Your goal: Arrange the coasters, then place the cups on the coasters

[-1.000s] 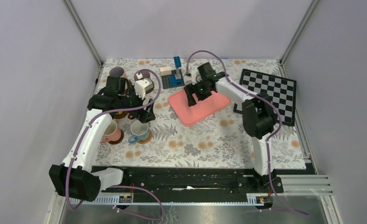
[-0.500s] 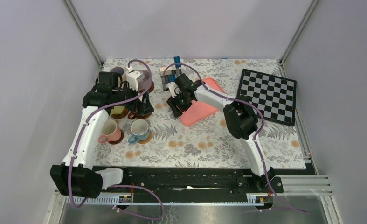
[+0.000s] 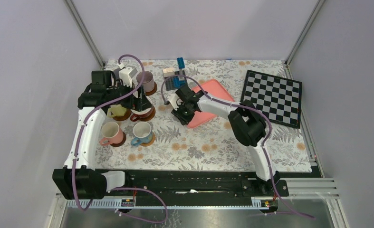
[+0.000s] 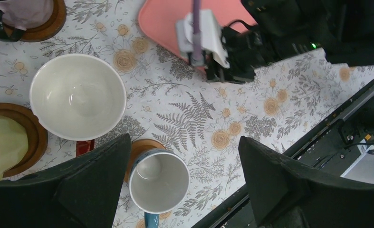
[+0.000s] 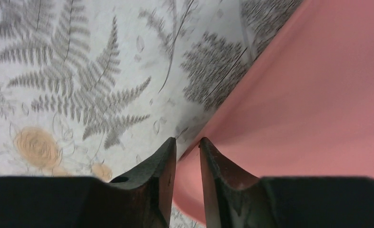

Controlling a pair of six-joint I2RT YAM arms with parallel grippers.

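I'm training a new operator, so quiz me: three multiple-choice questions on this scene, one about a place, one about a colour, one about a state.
1. Where is the checkerboard?
A) on a coaster
B) at the table's right side
C) among the cups

2. What colour is the wide cup inside?
A) white
B) green
C) black

3. What is the right gripper doing?
A) holding a cup
B) wide open over the checkerboard
C) closed on the tray's rim

Answers:
1 B: it lies by the right edge, apart from the tray.
2 A: the left wrist view shows its white inside.
3 C: the pink rim sits between its nearly shut fingers.
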